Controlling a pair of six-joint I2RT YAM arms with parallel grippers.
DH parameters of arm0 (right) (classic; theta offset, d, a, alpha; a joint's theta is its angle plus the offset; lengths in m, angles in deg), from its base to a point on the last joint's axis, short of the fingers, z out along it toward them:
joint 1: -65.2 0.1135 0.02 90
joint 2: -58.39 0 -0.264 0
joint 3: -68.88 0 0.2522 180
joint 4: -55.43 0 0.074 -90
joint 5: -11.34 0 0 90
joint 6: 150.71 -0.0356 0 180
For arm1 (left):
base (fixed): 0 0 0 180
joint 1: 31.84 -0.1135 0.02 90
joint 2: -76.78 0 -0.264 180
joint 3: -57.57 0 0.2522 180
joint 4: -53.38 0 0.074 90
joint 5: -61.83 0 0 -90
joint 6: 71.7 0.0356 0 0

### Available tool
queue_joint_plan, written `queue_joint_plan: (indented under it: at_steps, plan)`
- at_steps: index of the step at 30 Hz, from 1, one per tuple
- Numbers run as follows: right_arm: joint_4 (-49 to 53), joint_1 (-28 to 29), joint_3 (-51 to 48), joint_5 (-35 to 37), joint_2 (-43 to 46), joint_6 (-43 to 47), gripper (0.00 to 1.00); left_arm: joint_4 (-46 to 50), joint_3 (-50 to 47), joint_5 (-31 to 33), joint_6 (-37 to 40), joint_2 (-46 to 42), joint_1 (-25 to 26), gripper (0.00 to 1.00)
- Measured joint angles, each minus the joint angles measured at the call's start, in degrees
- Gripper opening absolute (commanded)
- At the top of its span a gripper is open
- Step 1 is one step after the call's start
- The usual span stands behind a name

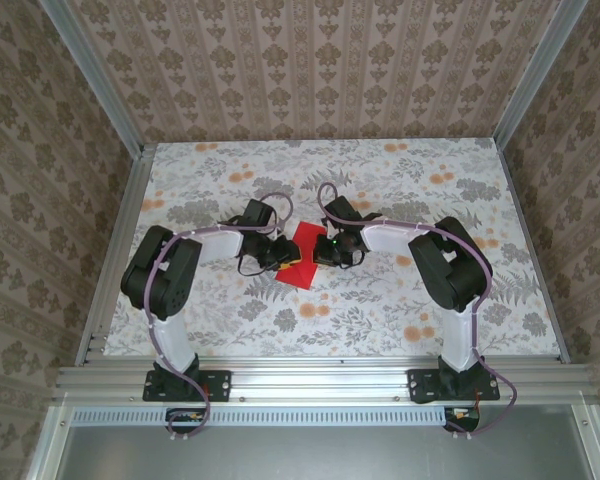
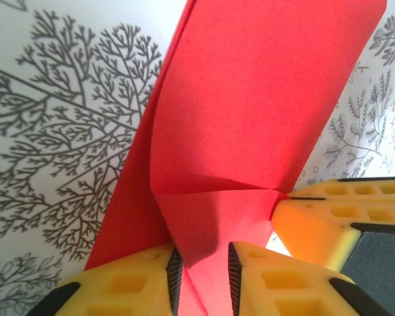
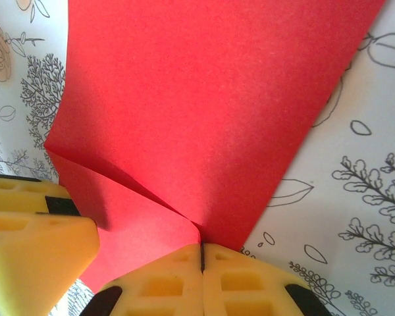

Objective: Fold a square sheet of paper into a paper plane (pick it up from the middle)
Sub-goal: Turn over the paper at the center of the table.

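The square sheet of paper [image 1: 300,270] is bright red and lies mid-table between both arms, buckled upward along a crease. My right gripper [image 3: 202,249] is shut, and a raised fold of the paper [image 3: 204,99] runs into the seam between its yellow fingers. My left gripper [image 2: 203,260] has its jaws apart, with a tented ridge of the red paper [image 2: 250,105] standing between the pads. From above, the left gripper [image 1: 283,256] and right gripper [image 1: 327,250] face each other across the sheet. A yellow finger of the other gripper [image 2: 316,220] touches the fold's right end.
The floral tablecloth [image 1: 380,300] covers the table. Aluminium frame rails [image 1: 310,380] run along the near edge and the sides, and patterned walls close in the back and flanks. Both arms bend inward over the middle.
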Motion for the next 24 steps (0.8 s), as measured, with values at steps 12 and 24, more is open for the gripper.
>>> queue_joint_plan:
  at_steps: [12,24]
  plan:
    - [-1.6,-0.2,-0.8,-0.5,0.7,-0.6,0.22,-3.8,0.1,0.2,0.2,0.6,-0.4,0.01]
    - [-4.4,-3.8,-10.0,4.3,22.5,-3.1,0.68,6.4,2.3,11.4,9.8,-12.0,-0.6,0.00]
